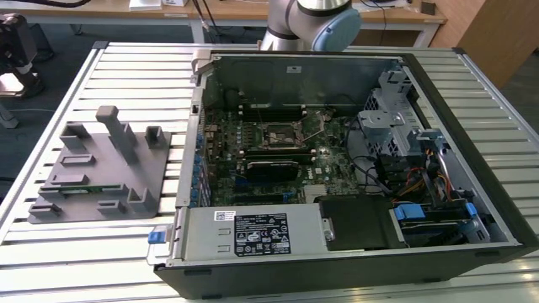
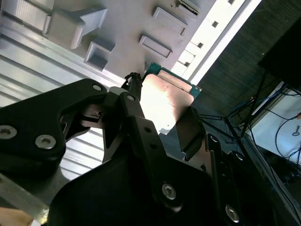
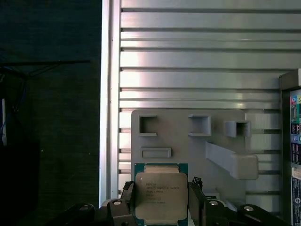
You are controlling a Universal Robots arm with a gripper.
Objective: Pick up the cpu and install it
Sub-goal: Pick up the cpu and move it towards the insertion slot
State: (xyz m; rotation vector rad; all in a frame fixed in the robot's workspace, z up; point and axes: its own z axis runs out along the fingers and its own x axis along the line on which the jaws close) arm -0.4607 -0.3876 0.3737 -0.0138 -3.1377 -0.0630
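The cpu (image 3: 160,197), a flat square chip with a silvery top and a green edge, sits between the two black fingers (image 3: 195,188) of my gripper (image 3: 161,189), which is shut on its opposite sides. The chip is held above the grey holder plate (image 3: 188,141) on the slatted table. In the second wrist view the cpu (image 2: 162,96) shows its shiny top between the same fingers (image 2: 136,106) of the gripper (image 2: 164,112). In the exterior view the dark square socket (image 1: 281,133) lies on the motherboard inside the open computer case (image 1: 471,158).
The grey holder plate (image 1: 101,167) with raised blocks stands on the table at the exterior view's left of the case, and a green memory stick (image 1: 80,187) lies in it. The arm's base (image 1: 312,19) rises behind the case. Drive cages and cables crowd the case's right part.
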